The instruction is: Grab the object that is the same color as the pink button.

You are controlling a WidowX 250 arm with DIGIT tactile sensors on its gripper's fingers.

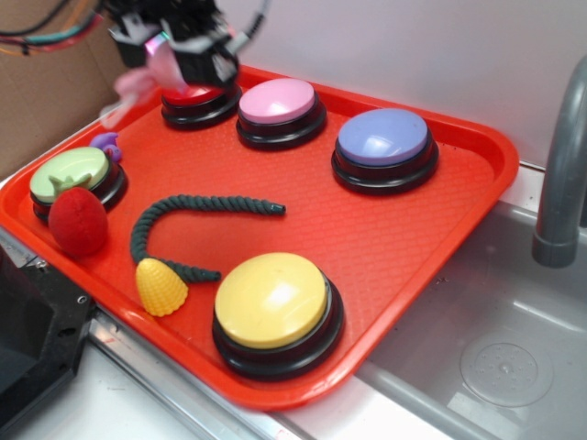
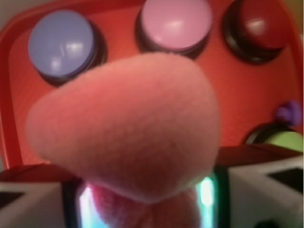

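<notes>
Hovering above the red button, the end effector clutches the pink plush toy — lifted; tray below.

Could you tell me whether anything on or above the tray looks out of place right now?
Only the pink plush toy: it hangs blurred in the claw above the red button, off the tray. Nothing looks spilled or damaged.

Your wrist view is mostly filled by the pink plush toy — its rounded cap sits close to the lens, pinched between the gripper fingers at the bottom edge. Behind it on the red tray you see the lavender-blue button, the pink button and the red button — a green button peeks in at right.
</notes>
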